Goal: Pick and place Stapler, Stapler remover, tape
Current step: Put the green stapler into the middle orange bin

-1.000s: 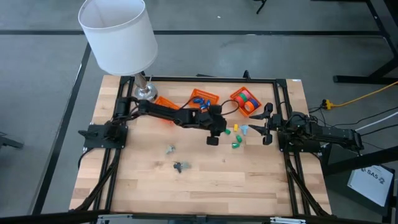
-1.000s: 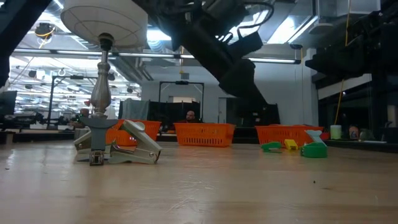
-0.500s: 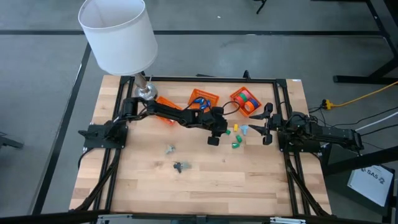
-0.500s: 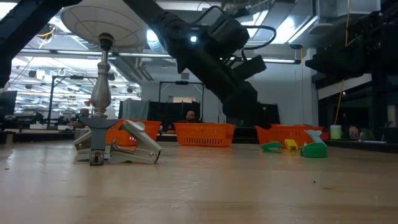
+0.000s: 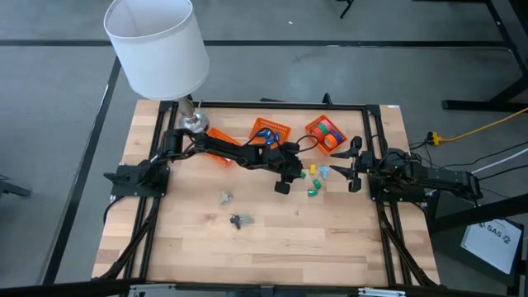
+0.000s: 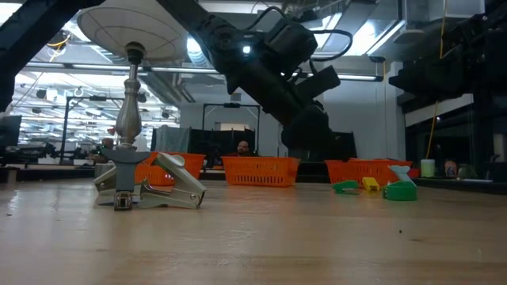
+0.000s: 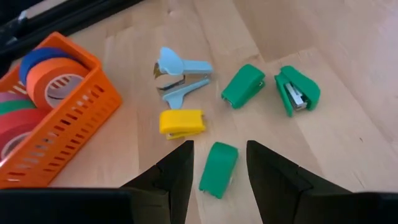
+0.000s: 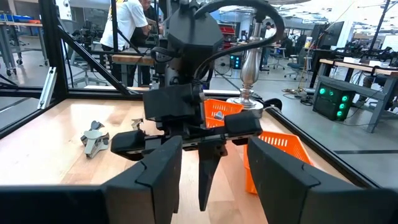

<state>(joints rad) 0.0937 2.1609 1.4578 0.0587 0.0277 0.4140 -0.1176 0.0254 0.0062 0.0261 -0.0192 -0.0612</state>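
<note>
Left end effector: It hangs over the middle-right of the table. Its two dark fingers are spread apart and hold nothing.
Nearest stapler: A small green stapler lies flat on the wood, right between the two open fingers and just ahead of them.
Long axis: The green stapler points almost straight away from the end effector, tipped a little to one side. The fingers stand on its two long sides, so a close would squeeze it across its thin width.
Next move, a guess: The arm likely needs to go down and then close.
Other small things: A yellow stapler lies just beside the green one. Farther off are a light blue stapler remover and two more green staplers, one lying open.
Tape: Rolls of tape sit in an orange basket at the back of the table, a little right of centre.
Which arm is nearer: The left end effector is right over the pile. The right end effector waits at the right edge, just right of the pile, open and empty.
Table: It is a pale wooden table, flat and bare around the pile. Two grey metal pieces lie well apart, nearer the front. A lamp stands at the far left corner.
Room: It is a big workshop. A person stands far behind the table.
</note>
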